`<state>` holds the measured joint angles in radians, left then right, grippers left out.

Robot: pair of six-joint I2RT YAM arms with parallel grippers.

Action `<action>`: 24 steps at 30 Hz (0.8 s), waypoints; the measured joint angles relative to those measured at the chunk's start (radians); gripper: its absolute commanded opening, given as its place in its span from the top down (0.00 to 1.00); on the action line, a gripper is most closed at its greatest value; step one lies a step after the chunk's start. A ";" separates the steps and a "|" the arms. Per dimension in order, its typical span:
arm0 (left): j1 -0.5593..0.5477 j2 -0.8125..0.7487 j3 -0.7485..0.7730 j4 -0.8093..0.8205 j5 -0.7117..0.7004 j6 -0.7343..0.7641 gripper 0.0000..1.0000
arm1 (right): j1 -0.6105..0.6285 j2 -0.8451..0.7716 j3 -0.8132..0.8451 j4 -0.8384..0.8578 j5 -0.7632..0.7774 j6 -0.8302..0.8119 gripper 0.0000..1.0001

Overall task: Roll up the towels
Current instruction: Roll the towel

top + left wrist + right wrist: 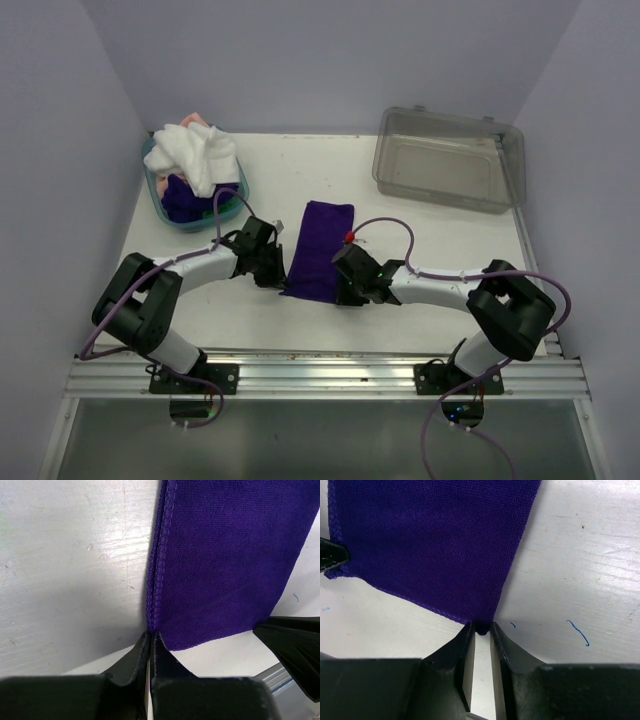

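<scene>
Top external view: a purple towel [320,248] lies flat as a long strip on the counter [440,240], between the two arms. The left gripper [282,280] is at the towel's near left corner, and the right gripper [342,296] is at its near right corner. Beyond the purple towel to its left stands a basket [153,186]. It holds a crumpled white towel [200,155], a bit of pink towel [197,121] and some purple cloth [178,200] underneath. Beyond the purple towel to its right sits a bin [447,158], well apart from it.

Left wrist view: the left gripper's fingers [132,660] are pressed together, with the purple towel's hemmed corner nipped at their tips. The rest of the towel lies flat. A finger of the right gripper shows at the towel's other near corner.

Right wrist view: the right gripper's fingers [450,655] stand a narrow slit apart. They are closing on the purple towel's corner, which is bunched between the tips.
</scene>
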<state>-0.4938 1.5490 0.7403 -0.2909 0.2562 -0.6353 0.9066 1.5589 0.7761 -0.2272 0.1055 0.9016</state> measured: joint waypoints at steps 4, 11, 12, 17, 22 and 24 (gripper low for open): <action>0.000 0.000 0.000 0.000 0.003 -0.001 1.00 | 0.000 0.000 -0.002 0.000 0.002 0.003 0.96; -0.004 -0.027 0.000 -0.009 0.008 -0.027 1.00 | -0.006 -0.008 -0.002 -0.013 0.019 -0.002 1.00; -0.004 -0.035 0.001 -0.012 0.009 -0.030 1.00 | -0.011 -0.014 -0.002 -0.019 0.023 -0.004 1.00; -0.006 -0.059 0.044 -0.023 0.012 -0.046 1.00 | -0.045 -0.048 0.013 -0.042 0.043 -0.023 1.00; -0.006 -0.048 0.096 -0.029 0.011 -0.060 1.00 | -0.079 -0.048 0.060 -0.062 0.061 -0.054 1.00; -0.006 -0.027 0.123 -0.032 0.011 -0.061 1.00 | -0.094 -0.048 0.082 -0.069 0.061 -0.068 1.00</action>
<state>-0.4999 1.5215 0.8631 -0.3225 0.2672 -0.6968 0.8124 1.5108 0.8581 -0.2966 0.1669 0.8341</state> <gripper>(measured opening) 0.010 0.011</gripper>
